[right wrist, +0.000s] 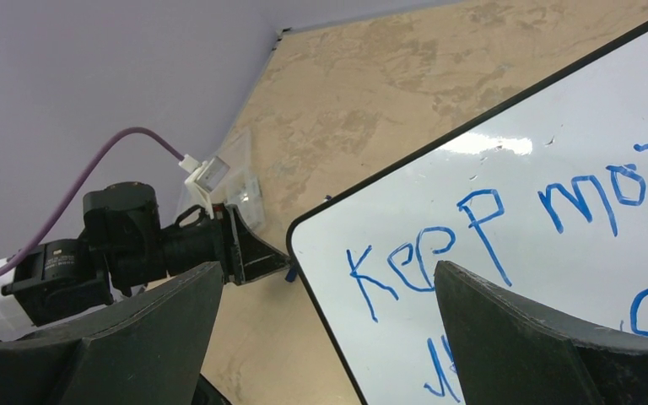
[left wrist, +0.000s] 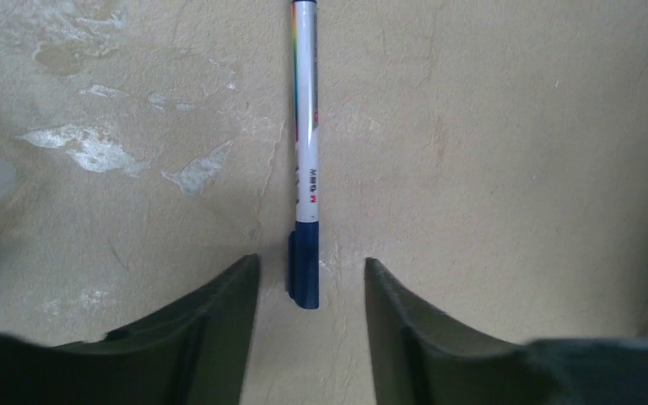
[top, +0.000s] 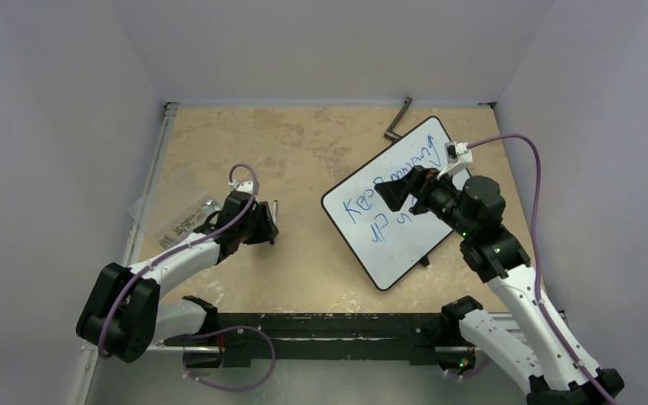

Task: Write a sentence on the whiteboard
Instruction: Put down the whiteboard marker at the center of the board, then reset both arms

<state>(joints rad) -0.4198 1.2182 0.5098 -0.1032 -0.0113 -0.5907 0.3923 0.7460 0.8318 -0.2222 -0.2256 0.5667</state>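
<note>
The whiteboard [top: 407,245] lies tilted on the right half of the table, with a black rim; it also shows in the right wrist view [right wrist: 515,169]. The sentence [top: 392,180] is in blue marker, reading "Keep mov..." [right wrist: 439,253] with a shorter line below. My right gripper [top: 386,196] hovers over the board, open and empty [right wrist: 325,287]. A white marker with a blue cap [left wrist: 306,152] lies on the table. My left gripper [left wrist: 312,278] is open, its fingertips on either side of the cap end without touching it. In the top view the left gripper [top: 268,224] is left of the board.
A clear plastic bag [top: 171,207] with small parts lies at the table's left edge, also in the right wrist view [right wrist: 240,181]. A black angled tool [top: 398,121] lies at the back, just beyond the board. Grey walls close in three sides.
</note>
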